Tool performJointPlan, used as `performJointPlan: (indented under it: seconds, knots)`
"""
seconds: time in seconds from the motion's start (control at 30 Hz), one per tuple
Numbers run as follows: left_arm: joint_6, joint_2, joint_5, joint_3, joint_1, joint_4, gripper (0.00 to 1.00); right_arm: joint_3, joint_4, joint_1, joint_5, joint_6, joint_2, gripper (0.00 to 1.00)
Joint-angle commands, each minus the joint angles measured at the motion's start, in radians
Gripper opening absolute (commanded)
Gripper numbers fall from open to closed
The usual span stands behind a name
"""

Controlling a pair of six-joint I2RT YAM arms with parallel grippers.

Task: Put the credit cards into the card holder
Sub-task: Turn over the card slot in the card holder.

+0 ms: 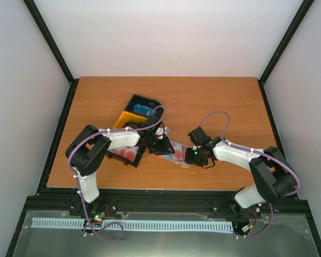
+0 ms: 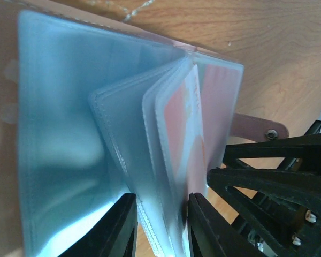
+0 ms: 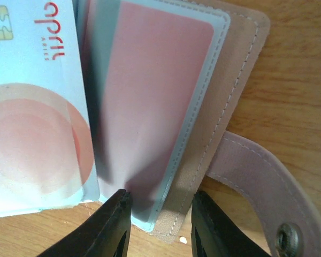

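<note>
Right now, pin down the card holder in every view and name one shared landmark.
Top external: card holder just below centre.
Left wrist: fills most of the picture, sleeves fanned.
Right wrist: upper middle and right.
Shared: its snap strap, in both wrist views.

wooden table (image 1: 219, 107) | on it: open card holder (image 1: 177, 151), bin tray (image 1: 129, 119)

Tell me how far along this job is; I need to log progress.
Done: the card holder lies open, with one printed light card among its clear sleeves. In hand: the left gripper and right gripper each have part-open jaws around the holder's pages; neither holds a card. Left: blue cards and red cards wait in the bin tray.
</note>
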Motion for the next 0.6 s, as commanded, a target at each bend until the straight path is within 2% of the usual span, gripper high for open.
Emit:
performJointPlan:
  seconds: [0.0, 0.27, 0.57]
  knots:
    - [-0.035, 0.012, 0.044, 0.030, -0.007, 0.037, 0.29, -0.018, 0.021, 0.008, -0.002, -0.007, 0.010, 0.33]
    - [-0.029, 0.007, 0.018, 0.032, -0.007, 0.063, 0.26, -0.015, 0.027, 0.008, -0.004, -0.037, 0.011, 0.33]
    - [-0.023, 0.012, 0.062, 0.025, -0.007, 0.117, 0.31, -0.015, 0.038, 0.007, -0.018, -0.060, 0.006, 0.33]
